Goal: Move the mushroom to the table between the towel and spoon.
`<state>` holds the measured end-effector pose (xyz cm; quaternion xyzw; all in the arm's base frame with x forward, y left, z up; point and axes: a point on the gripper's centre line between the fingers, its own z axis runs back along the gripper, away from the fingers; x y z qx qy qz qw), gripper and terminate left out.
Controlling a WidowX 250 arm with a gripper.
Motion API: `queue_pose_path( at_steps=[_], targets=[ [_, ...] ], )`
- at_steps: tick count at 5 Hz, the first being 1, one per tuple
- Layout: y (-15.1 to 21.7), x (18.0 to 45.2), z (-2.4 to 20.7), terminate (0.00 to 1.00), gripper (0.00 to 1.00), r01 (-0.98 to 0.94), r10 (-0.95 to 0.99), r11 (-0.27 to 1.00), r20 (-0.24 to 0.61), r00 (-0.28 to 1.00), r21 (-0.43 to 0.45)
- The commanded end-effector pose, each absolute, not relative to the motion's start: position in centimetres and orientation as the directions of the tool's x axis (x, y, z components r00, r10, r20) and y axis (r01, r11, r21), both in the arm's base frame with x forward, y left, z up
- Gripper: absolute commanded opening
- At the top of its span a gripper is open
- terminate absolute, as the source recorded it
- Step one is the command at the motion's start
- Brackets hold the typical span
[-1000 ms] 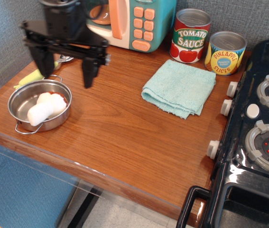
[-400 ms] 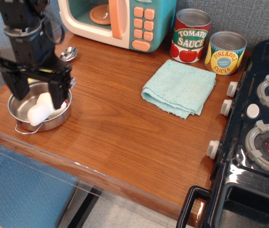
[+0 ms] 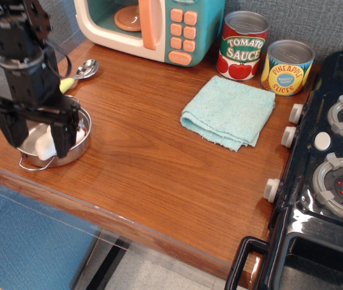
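Down goes the pincer [image 3: 38, 138], lower than a moment ago and shifted toward the left edge, its two dark fingers now dipping into the steel pan [image 3: 80, 142] with the jaws spread wide on either side of the mushroom [image 3: 44, 145]. Only the white stem peeks out between the fingers; whether they touch it, I cannot tell. That pan sits near the front-left corner of the tabletop [image 3: 147, 163], close to the rounded front edge. Behind it lies the spoon [image 3: 83, 69], bowl near the toy microwave [image 3: 153, 27]. Well to the right rests the towel [image 3: 228, 112], with two cans [image 3: 265, 54] behind and the black stove [image 3: 328, 169] just beside. Between spoon and towel, bare wood stretches wide.
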<state>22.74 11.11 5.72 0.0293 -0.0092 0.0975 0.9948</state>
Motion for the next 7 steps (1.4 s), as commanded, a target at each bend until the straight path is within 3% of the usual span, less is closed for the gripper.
queue_pose_path(
  at_steps=[1,2,4,5,6,7],
  targets=[
    [11.4,23.0,6.1,0.00,1.00,-0.259,0.259,0.964,0.007,0.966,0.068],
    [11.6,23.0,6.3,0.00,0.00,-0.271,0.272,0.960,0.005,0.962,0.067],
    [10.9,23.5,7.4,0.00,0.00,-0.234,0.230,0.968,0.044,0.972,0.095],
    [9.5,25.5,11.9,0.00,0.00,-0.188,0.165,0.967,0.142,0.976,0.174],
    [7.9,28.8,14.6,0.00,0.00,-0.134,0.090,0.970,0.216,0.972,0.202],
    [6.4,33.5,13.8,0.00,0.00,-0.041,0.001,0.986,0.235,0.972,0.164]
  ],
)
